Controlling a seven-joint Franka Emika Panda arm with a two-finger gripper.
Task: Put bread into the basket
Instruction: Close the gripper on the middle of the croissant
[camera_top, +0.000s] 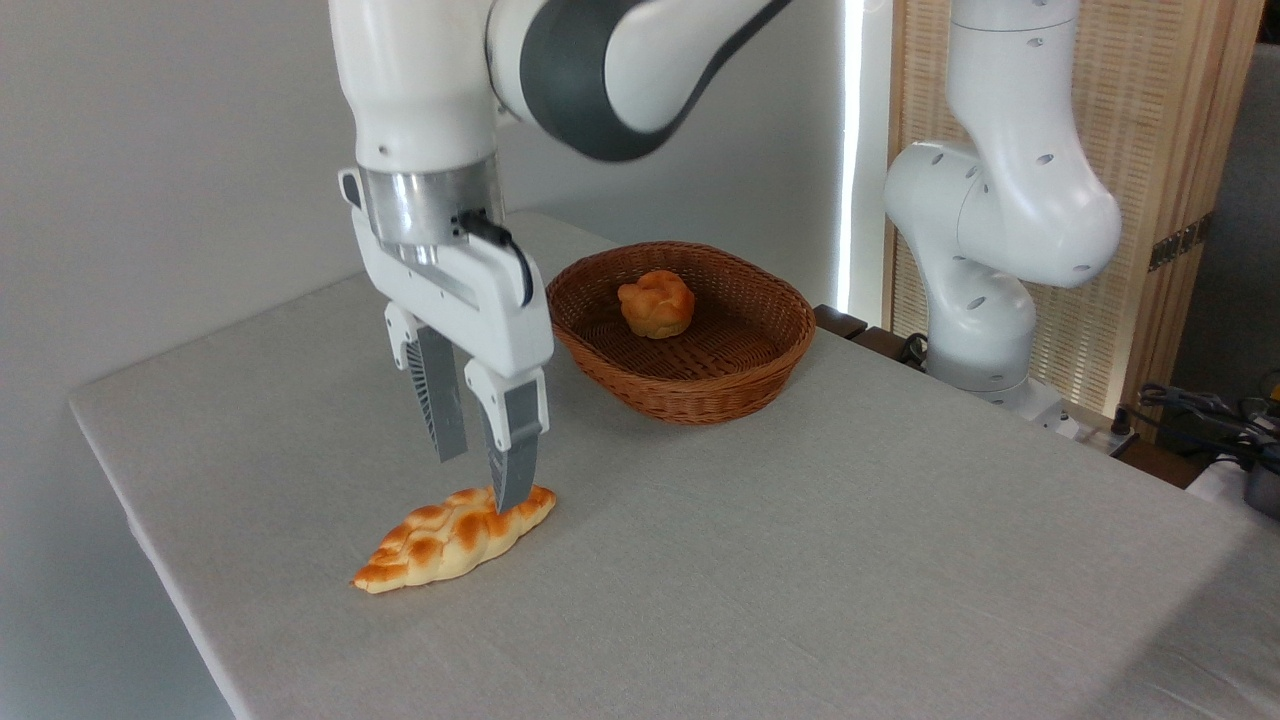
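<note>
The bread (447, 538), a long braided golden-brown loaf with pale sides, lies on the grey tablecloth near the front left. My gripper (481, 482) hangs open just above the loaf's right end, with the nearer fingertip overlapping the loaf in the picture; I cannot tell whether it touches. Nothing is held between the fingers. The basket (700, 395), an oval brown wicker one, stands farther back and to the right, well apart from the loaf.
A small round orange-brown bun (656, 304) sits inside the basket. The table's left edge (140, 510) runs close to the loaf. The arm's white base (985, 300) stands behind the table's back right edge, with cables (1200, 410) at the far right.
</note>
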